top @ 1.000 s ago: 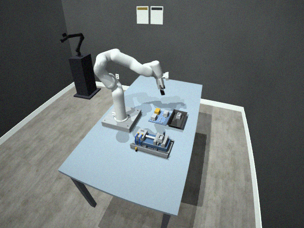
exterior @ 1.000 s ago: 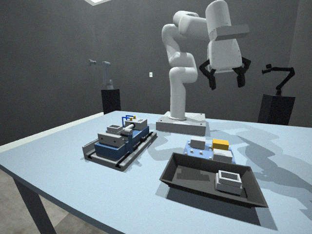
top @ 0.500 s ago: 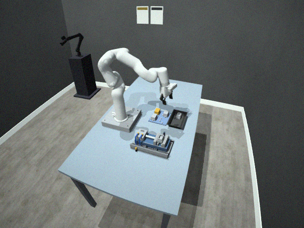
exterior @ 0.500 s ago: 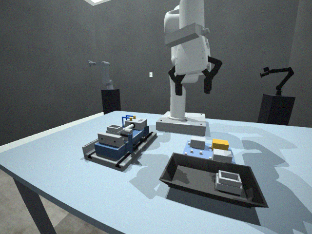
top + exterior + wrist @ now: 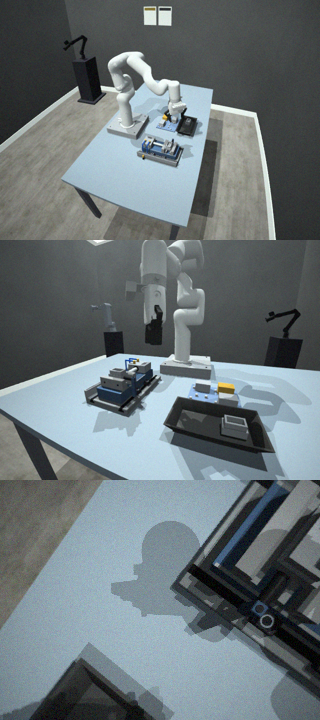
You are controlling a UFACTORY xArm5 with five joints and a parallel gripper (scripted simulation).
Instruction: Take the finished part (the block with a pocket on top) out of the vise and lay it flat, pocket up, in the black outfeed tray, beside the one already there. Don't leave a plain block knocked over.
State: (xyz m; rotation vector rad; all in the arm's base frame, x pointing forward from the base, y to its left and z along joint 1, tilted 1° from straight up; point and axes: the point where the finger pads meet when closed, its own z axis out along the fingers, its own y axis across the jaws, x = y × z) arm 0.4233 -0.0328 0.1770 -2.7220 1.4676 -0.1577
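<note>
The claw (image 5: 153, 339) hangs released and empty, high above the table (image 5: 64, 405), between the vise (image 5: 121, 388) and the blue fixture plate (image 5: 192, 392); the finished part (image 5: 117, 373) sits clamped in the vise, pocket up; one part (image 5: 233, 426) already lies in the black outfeed tray (image 5: 180, 405); the risk, as I judge it, is a low swing clipping the plain blocks (image 5: 202, 385) on the plate, or a crooked grasp dropping the part tilted.
</note>
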